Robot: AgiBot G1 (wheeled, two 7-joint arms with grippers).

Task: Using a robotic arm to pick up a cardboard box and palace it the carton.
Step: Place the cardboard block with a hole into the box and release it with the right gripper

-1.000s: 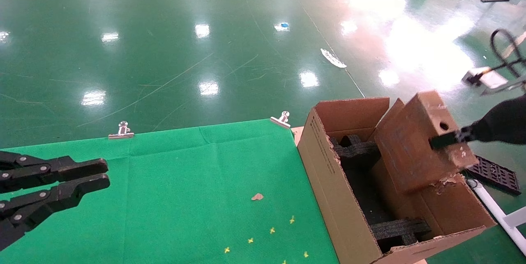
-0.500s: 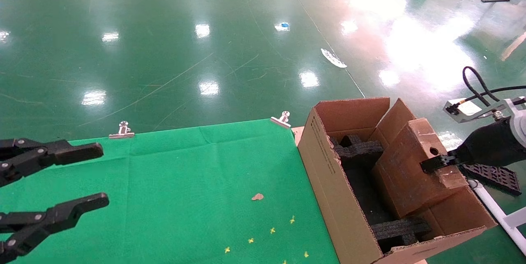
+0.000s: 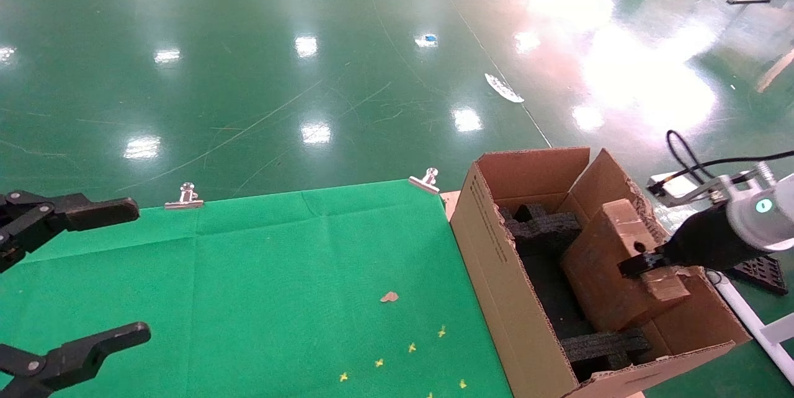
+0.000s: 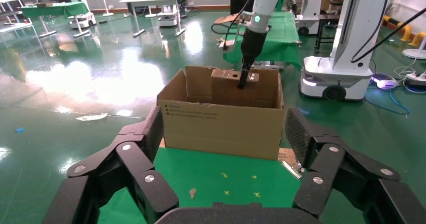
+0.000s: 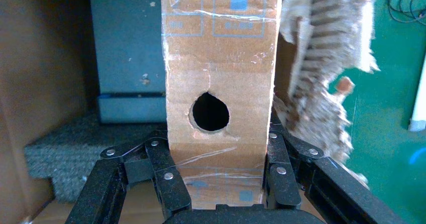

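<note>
Inside the carton (image 3: pixel 496 274), which stands against the edge of the green-covered counter (image 3: pixel 298 274), the cardboard box (image 3: pixel 605 274) sits tilted between two black foam blocks (image 3: pixel 546 224), its lower part within the carton walls and its holed face turned upward toward the robotic arm (image 3: pixel 753 215). Right gripper (image 5: pixel 219 184): jaws pinching the cardboard box across its narrow width, one finger (image 5: pixel 166 176) on each long side, just below the round hole (image 5: pixel 211 112); in the right wrist view clear tape and blue print cross the holed face, and a torn flap (image 5: pixel 326 68) of the carton hangs just beside the box. White arm segment with a lit green ring, grey camera block (image 3: pixel 673 186) and black cable (image 3: pixel 688 156) lie over the far side of the carton from the counter. Black print (image 4: pixel 193 114) marks the carton wall that faces the counter. Left gripper (image 4: pixel 223 133): held above the counter, well apart from the carton, jaws spread wide, holding nothing. On the counter near the carton: a small brown scrap (image 3: pixel 389 297) and yellow cross marks (image 3: pixel 410 347); two metal clips (image 3: pixel 183 196) pin the cloth's far edge. Beyond the carton, a glossy green floor (image 3: pixel 279 63).
</note>
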